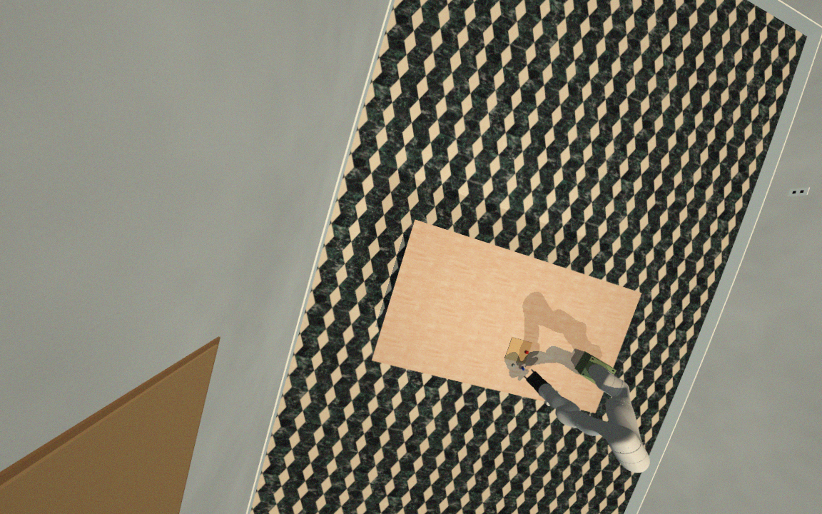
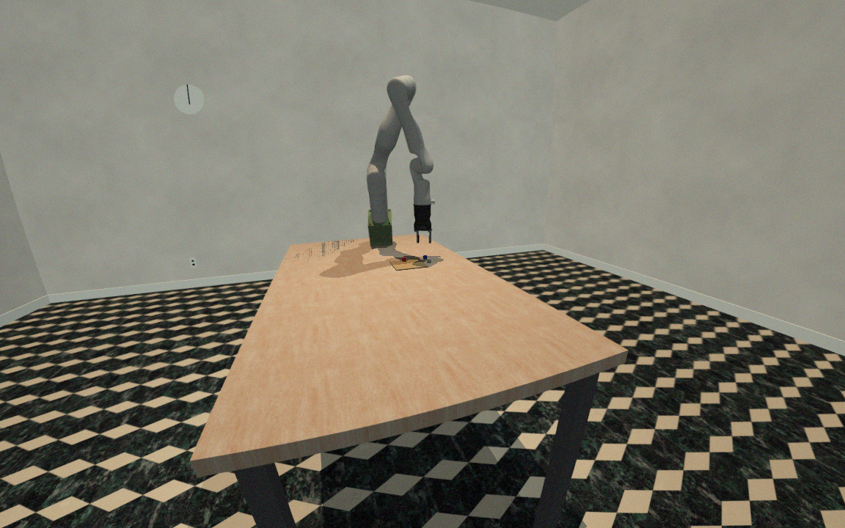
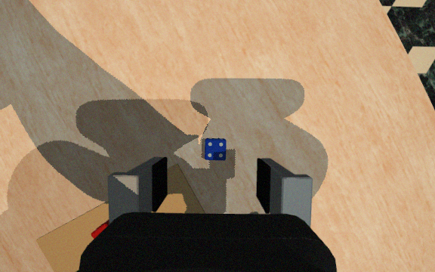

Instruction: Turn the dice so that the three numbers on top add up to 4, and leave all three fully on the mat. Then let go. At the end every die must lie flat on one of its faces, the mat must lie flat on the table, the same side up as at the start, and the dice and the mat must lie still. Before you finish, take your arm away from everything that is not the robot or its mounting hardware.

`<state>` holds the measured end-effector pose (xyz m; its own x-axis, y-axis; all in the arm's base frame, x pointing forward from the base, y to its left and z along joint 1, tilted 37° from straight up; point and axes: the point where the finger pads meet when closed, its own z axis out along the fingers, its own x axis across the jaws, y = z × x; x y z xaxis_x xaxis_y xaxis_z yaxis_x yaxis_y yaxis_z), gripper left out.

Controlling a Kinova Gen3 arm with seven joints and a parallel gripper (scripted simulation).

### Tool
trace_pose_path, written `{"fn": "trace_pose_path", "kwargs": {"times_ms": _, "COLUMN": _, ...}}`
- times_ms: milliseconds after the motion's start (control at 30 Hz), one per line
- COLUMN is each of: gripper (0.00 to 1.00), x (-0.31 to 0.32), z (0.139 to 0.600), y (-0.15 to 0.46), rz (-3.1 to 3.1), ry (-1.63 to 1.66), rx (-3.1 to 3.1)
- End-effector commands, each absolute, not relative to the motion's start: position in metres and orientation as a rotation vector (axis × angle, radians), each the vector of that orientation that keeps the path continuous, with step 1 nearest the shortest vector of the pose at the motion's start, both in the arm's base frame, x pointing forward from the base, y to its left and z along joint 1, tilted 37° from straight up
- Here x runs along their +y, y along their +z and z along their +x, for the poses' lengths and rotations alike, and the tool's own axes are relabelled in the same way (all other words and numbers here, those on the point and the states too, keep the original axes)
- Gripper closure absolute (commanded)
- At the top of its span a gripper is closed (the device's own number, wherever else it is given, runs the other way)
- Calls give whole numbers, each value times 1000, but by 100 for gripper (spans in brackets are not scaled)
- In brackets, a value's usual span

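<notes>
The tan mat (image 1: 515,344) (image 2: 405,265) (image 3: 60,239) lies flat on the table. The red die (image 1: 526,352) (image 2: 403,259) (image 3: 99,230) is on it, mostly hidden by my gripper in the wrist view; its top number cannot be read now. The blue die (image 2: 425,257) (image 3: 215,149) lies on the table off the mat, four on top. The white die (image 2: 428,261) looks small and shaded beside it, off the mat; its number cannot be read. My gripper (image 2: 423,238) (image 3: 211,177) is open and empty, above the table, with the blue die just ahead of the gap between its fingers in the wrist view.
The wooden table (image 1: 452,300) (image 2: 412,341) has a near long edge close to the dice in the top view. The arm's green base (image 1: 594,367) (image 2: 379,232) stands at one end. Arm shadows fall over the dice and part of the mat.
</notes>
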<state>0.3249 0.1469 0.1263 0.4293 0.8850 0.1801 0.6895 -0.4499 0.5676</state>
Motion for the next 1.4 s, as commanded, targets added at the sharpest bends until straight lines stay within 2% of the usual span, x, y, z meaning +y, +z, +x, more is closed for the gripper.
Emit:
{"fn": "trace_pose_path", "kwargs": {"times_ms": 0, "gripper": 0, "x": 150, "z": 324, "y": 123, "rz": 2275, "ry": 647, "rx": 1331}}
{"fn": "trace_pose_path", "kwargs": {"times_ms": 300, "gripper": 0, "x": 152, "z": 324, "y": 122, "rz": 2286, "ry": 651, "rx": 1317}}
{"fn": "trace_pose_path", "kwargs": {"times_ms": 333, "gripper": 36, "x": 152, "z": 324, "y": 122, "rz": 2286, "ry": 651, "rx": 1317}}
{"fn": "trace_pose_path", "kwargs": {"times_ms": 1367, "gripper": 36, "x": 152, "z": 324, "y": 122, "rz": 2286, "ry": 651, "rx": 1317}}
